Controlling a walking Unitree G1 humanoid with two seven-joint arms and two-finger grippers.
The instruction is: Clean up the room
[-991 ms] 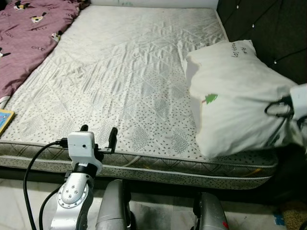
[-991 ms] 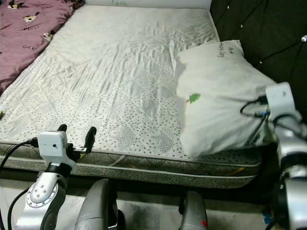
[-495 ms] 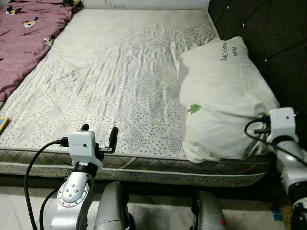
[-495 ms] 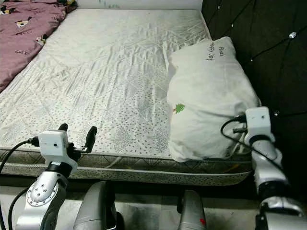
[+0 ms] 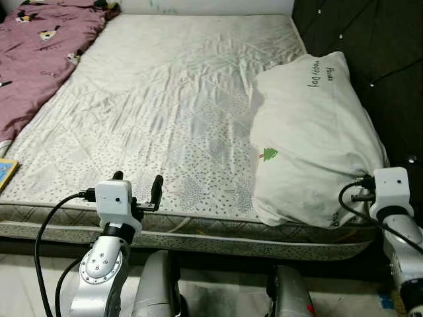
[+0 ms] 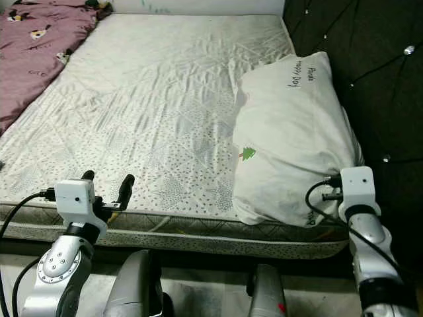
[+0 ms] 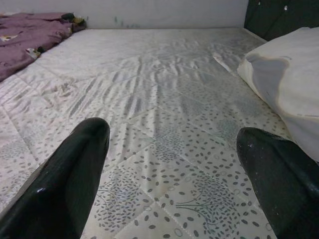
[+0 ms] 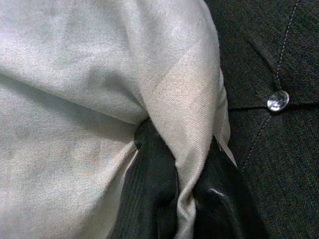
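At the right side of the bed (image 5: 165, 112), against the dark headboard (image 5: 370, 39), the pillow (image 5: 310, 132) is laid lengthwise on the mattress, its near corner reaching the bed's front edge. That corner is pinched by the right tool (image 8: 174, 199): in the right wrist view a fold of pale cloth is seen clamped between the two black fingers (image 8: 149, 189), so the pillow is judged to be held by its loose edge for dragging into place rather than lifted whole. The pillow's cover is a soft, off-white woven fabric, plump and creased, printed with a small green tree and a line of lettering. The headboard is padded, quilted and set with shiny studs. The left tool (image 5: 135, 186) is held low at the mattress edge, its fingers spread wide and gripping nothing. The mattress is covered in a quilted, leaf-speckled sheet, wrinkled across the middle. A purple blanket (image 5: 39, 59) is bunched at the far left.
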